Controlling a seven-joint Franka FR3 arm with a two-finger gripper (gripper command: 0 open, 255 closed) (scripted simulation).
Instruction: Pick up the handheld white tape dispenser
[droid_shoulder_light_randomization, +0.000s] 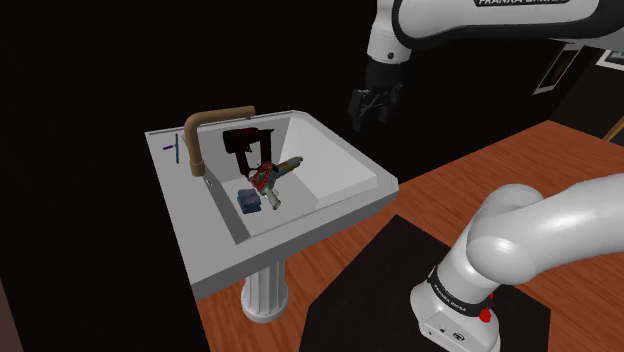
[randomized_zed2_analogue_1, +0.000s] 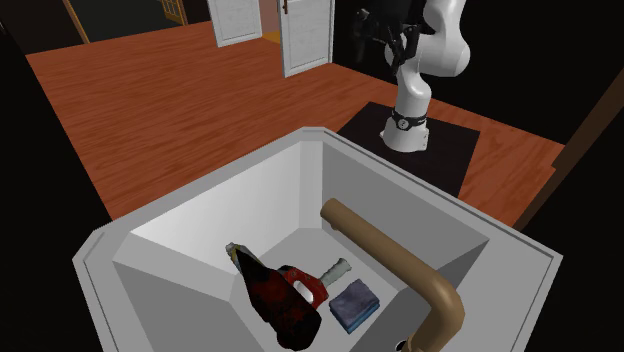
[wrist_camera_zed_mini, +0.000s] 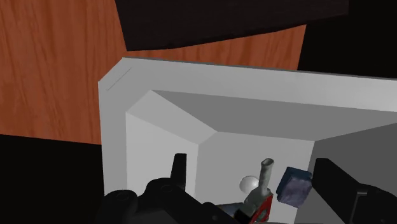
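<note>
In the shoulder view, nearest the camera, the smooth white rounded link of the Franka arm (droid_shoulder_light_randomization: 525, 235) rises from a matte black box stand (droid_shoulder_light_randomization: 375, 290) on a reddish-brown plank floor (droid_shoulder_light_randomization: 470, 170). The arm arches overhead to the all-black two-finger gripper (droid_shoulder_light_randomization: 374, 104), which hangs in the air above and toward the view's right of a plain white pedestal sink with angular, faceted walls (droid_shoulder_light_randomization: 340, 215). A dull brown tube faucet bent in a hook (droid_shoulder_light_randomization: 205, 125) stands at the sink's back rim, and a thin purple stick (droid_shoulder_light_randomization: 172, 150) lies on the rim beside it. Down in the basin lies the handheld tape dispenser, dark red and black with a pale grey handle (droid_shoulder_light_randomization: 266, 177); a small blue-grey block (droid_shoulder_light_randomization: 249, 200) sits just beside it. Behind the sink is a black area.

In the second exterior view the faucet (randomized_zed2_analogue_1: 400, 265) is closest, curving over the basin. The dispenser (randomized_zed2_analogue_1: 285, 295) lies on the basin's bottom under it, its handle pointing up and to the right in the view. Beyond the sink's rim (randomized_zed2_analogue_1: 200, 195) the floor (randomized_zed2_analogue_1: 150, 90) runs to white panelled doors (randomized_zed2_analogue_1: 305, 35), and the arm stands on its stand (randomized_zed2_analogue_1: 445, 145) with the gripper (randomized_zed2_analogue_1: 385, 35) raised high.

In the wrist view the gripper (wrist_camera_zed_mini: 253, 167) looks down into the sink (wrist_camera_zed_mini: 191, 76). Its fingers (wrist_camera_zed_mini: 180, 168) stand well apart, open and holding nothing. The dispenser (wrist_camera_zed_mini: 263, 181) lies far below between them, untouched, and the block (wrist_camera_zed_mini: 294, 188) is next to it.
</note>
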